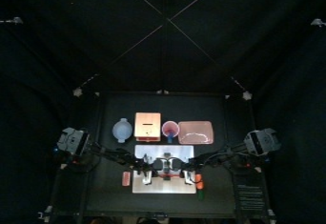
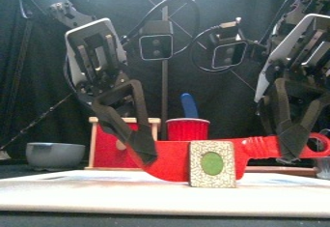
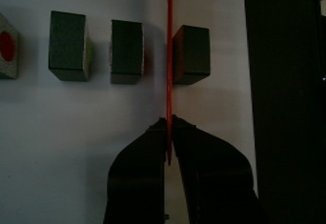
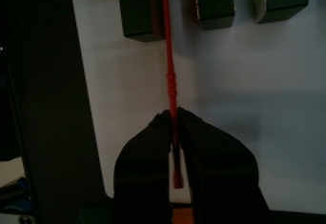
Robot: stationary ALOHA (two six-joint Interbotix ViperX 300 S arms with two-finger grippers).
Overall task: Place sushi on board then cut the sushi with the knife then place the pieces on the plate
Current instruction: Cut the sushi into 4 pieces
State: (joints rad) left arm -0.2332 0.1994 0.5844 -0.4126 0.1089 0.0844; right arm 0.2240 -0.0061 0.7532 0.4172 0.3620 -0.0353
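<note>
While both arms reach in over the middle of the table, the two grippers hold one red knife point(image 2: 168, 159) between them, and it lies level above the white cutting board point(image 2: 116, 194). The left gripper point(image 2: 139, 146) has its jaws pressed together on the blade end; in its wrist view the blade comes out from between them as a thin red line. The right gripper point(image 2: 294, 142) has its jaws closed in the same way on the ribbed handle. The sushi roll point(image 3: 128, 51) is on the board in separate pieces: the left wrist view shows three dark green blocks in a row with small gaps, and an end piece point(image 3: 7, 47) with a red centre. The knife runs across this row in one gap, just against the side of the third block point(image 3: 192, 54). In the front view the nearest piece point(image 2: 213, 164) stands upright before the knife, with a white face and a green centre. I cannot tell if the blade touches the board. Behind the board, from right to left, are the pink tray point(image 1: 195, 131), the red cup point(image 1: 171, 130) with a blue knife point(image 2: 187, 103), the wooden box point(image 1: 148, 125) and the bowl point(image 1: 122, 129).
</note>
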